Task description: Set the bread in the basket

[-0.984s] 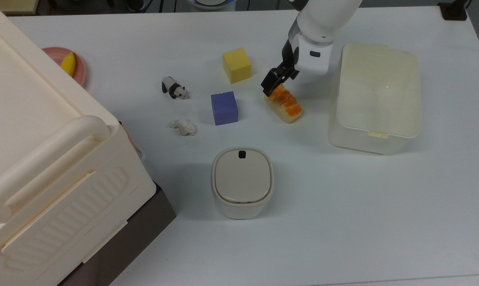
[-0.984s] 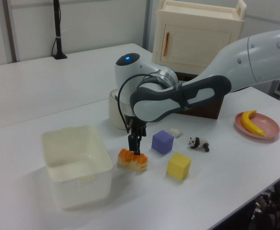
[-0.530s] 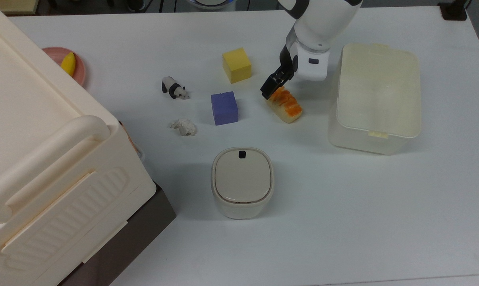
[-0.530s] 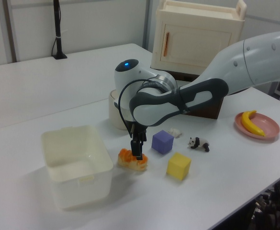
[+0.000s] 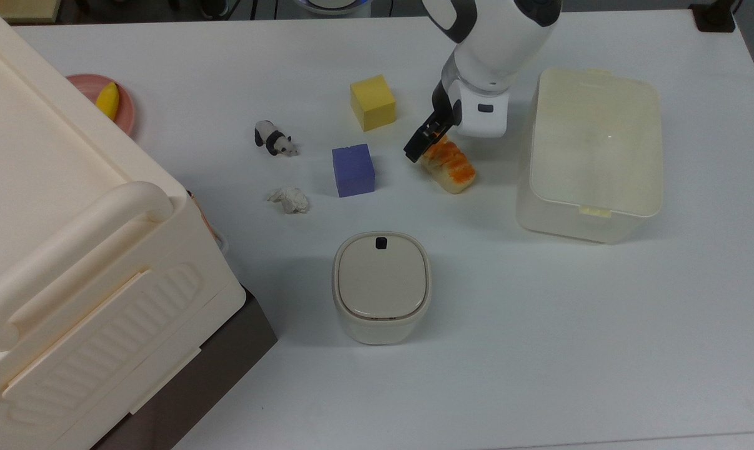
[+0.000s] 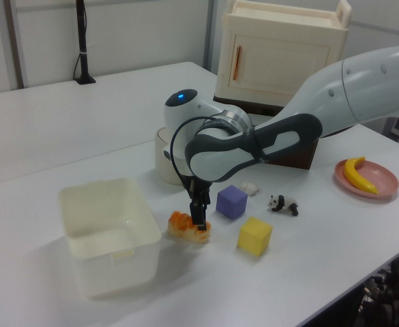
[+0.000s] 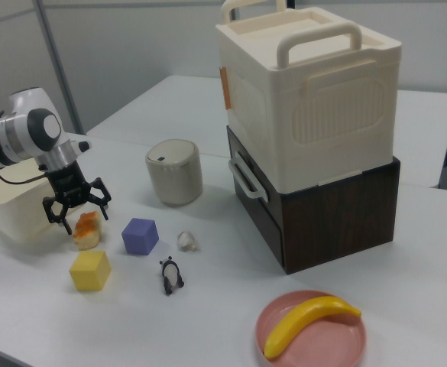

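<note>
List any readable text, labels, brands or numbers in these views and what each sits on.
None readable.
The basket, bread, cubes, lidded bin and ribbed case carry no print in any view.
The bin's black button and the small dark patch on the arm's wrist housing above the claw show no legible mark.

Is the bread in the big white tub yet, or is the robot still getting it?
Not yet. The bread lies on the table beside the tub, which looks empty. Right now the gripper is over the bread with its jaws spread open on either side of it, not closed on it. Left to do: squeeze the bread, lift it, carry it over the tub's rim and let go.
</note>
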{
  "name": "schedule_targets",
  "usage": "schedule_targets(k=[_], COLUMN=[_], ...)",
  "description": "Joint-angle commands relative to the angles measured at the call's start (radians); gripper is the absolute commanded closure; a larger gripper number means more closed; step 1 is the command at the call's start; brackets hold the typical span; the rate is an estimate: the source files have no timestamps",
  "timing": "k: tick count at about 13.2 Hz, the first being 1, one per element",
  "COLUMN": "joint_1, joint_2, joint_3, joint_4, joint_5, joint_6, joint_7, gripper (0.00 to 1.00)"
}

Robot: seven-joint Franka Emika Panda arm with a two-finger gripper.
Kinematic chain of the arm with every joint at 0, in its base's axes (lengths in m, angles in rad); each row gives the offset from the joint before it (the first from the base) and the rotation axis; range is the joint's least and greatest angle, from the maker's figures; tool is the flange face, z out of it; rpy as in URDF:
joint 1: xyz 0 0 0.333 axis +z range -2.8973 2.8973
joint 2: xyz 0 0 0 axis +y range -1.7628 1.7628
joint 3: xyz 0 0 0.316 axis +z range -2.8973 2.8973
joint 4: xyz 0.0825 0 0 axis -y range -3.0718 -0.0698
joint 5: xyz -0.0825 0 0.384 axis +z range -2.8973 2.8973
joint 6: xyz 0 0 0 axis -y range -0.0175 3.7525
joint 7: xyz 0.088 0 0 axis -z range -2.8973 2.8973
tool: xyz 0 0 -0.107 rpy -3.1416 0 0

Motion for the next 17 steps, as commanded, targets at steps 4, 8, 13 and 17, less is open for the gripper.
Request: schedule_targets(k=[4,8,13,17], joint_1=[-0.012,-0.005,0.021,0.040], joint_2=[-0.004,-0.006,-0.014,-0.012], joint_3=[-0.005,-0.005,-0.002,-0.002], joint_4=[-0.009,-0.024,-0.018,-0.016], joint_5=[-0.017,-0.032,-0.022,-0.020], joint_6=[-0.007,-0.008,-0.016,-0.017], joint_7=[-0.049,-0.068,-0.033,-0.014], gripper=[0.12,0.01,0.00,0.00])
